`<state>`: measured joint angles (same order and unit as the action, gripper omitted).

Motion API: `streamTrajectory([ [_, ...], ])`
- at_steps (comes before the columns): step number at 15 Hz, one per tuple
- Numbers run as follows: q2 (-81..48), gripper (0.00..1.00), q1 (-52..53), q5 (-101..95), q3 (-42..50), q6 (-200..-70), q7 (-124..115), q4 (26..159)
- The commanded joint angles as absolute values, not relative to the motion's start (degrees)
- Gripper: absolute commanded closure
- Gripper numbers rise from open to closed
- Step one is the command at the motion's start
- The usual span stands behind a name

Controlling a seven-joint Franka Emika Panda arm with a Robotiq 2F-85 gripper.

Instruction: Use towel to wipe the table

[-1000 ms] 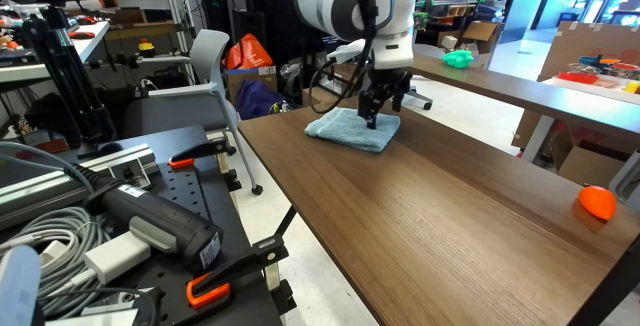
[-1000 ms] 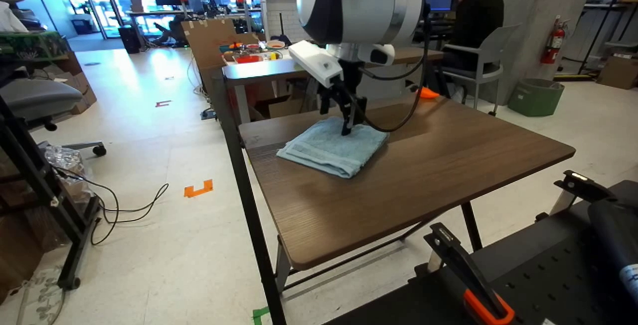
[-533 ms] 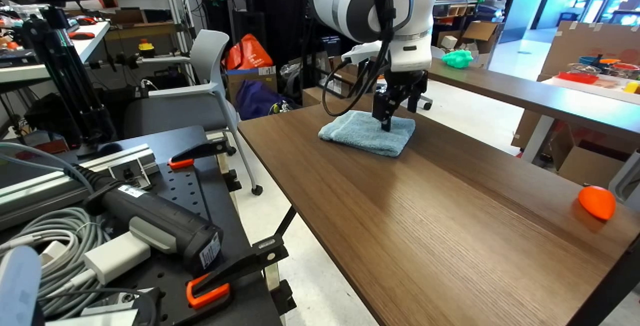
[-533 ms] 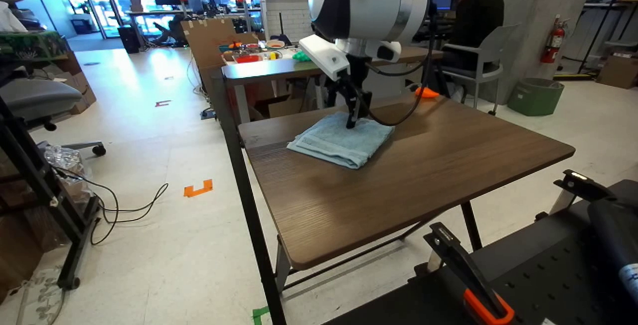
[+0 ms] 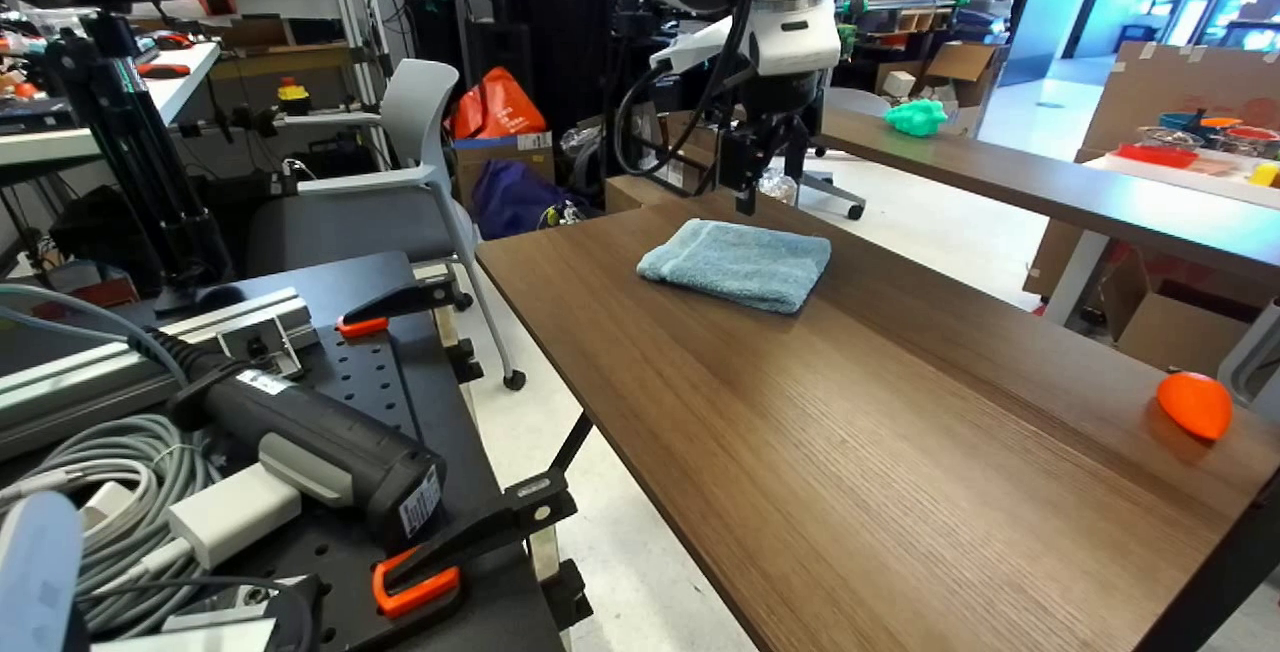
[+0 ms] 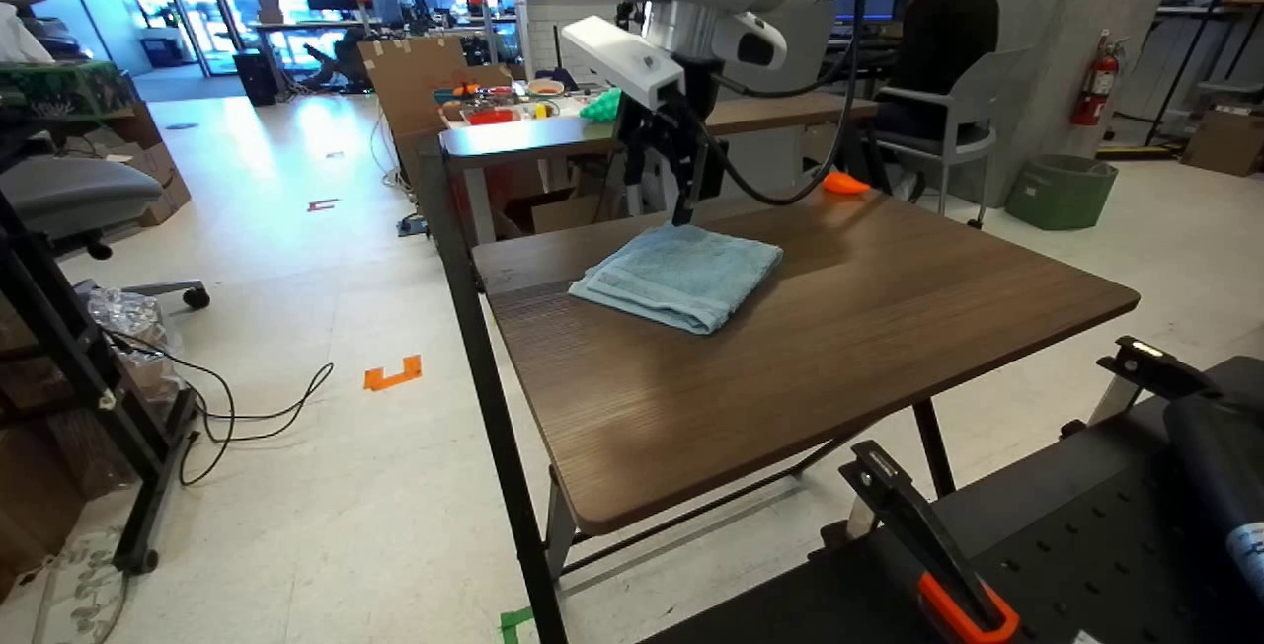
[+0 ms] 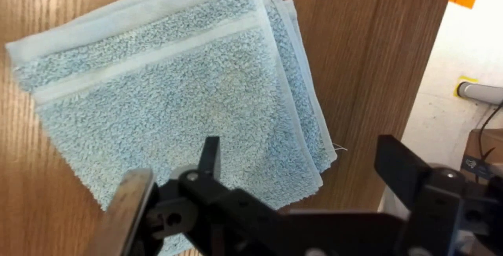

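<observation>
My claw [image 7: 300,139] hung wide above the towel [image 7: 177,99]; I judged centring over it, then pressing lightly, best to wipe the table [image 6: 829,338].

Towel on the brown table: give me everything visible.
The towel is light blue and looks like looped terry cloth, with pale flat hems and a pale woven band near one side. It is folded into stacked layers, edges slightly offset, a loose thread at one corner. It lies flat toward one end of the table, resting on its top. The open gripper hangs above, apparently clear of it, and hides part of it in the wrist view.
</observation>
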<state>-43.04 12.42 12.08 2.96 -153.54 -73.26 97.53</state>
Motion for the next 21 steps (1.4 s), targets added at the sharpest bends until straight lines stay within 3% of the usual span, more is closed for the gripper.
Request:
streamTrajectory([
  [1, -41.08, 0.0, 16.11, 8.59, 7.1, -147.46, -78.91, 98.82],
  [10, -46.96, 0.0, 13.31, 10.63, 3.01, -152.3, -79.18, 97.29],
  [21, -48.6, 0.0, 13.41, 9.1, 5.98, -150.63, -80.44, 97.52],
])
